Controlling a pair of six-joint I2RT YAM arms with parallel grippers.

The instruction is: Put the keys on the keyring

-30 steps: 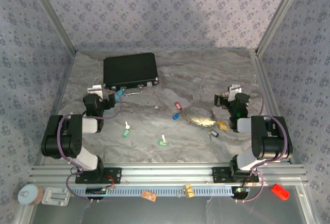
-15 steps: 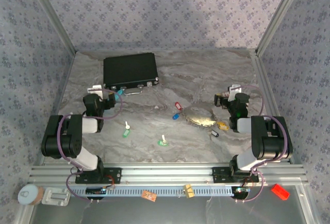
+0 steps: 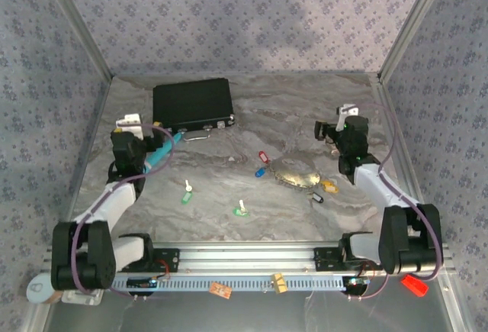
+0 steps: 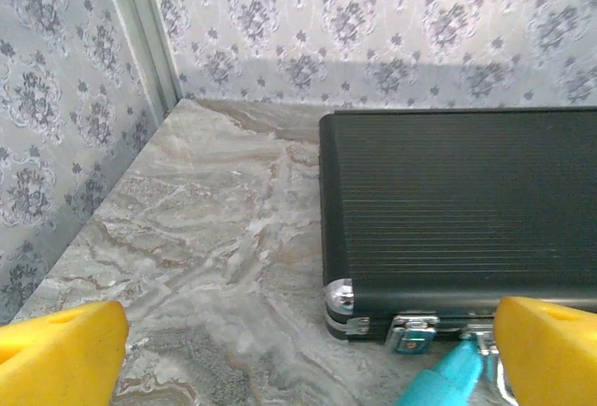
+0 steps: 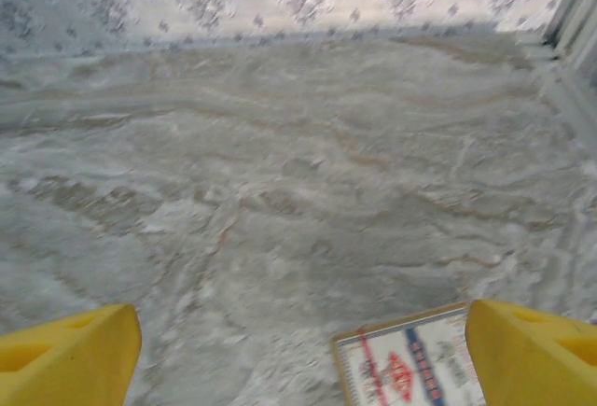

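Lying by right claw (image 5: pixel 298 341), printed card (image 5: pixel 410 369), red-blue lettering unreadable

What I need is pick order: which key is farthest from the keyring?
The green key farthest left; the other green key lies nearer the keyring, with the red key, blue key and yellow key beside it.
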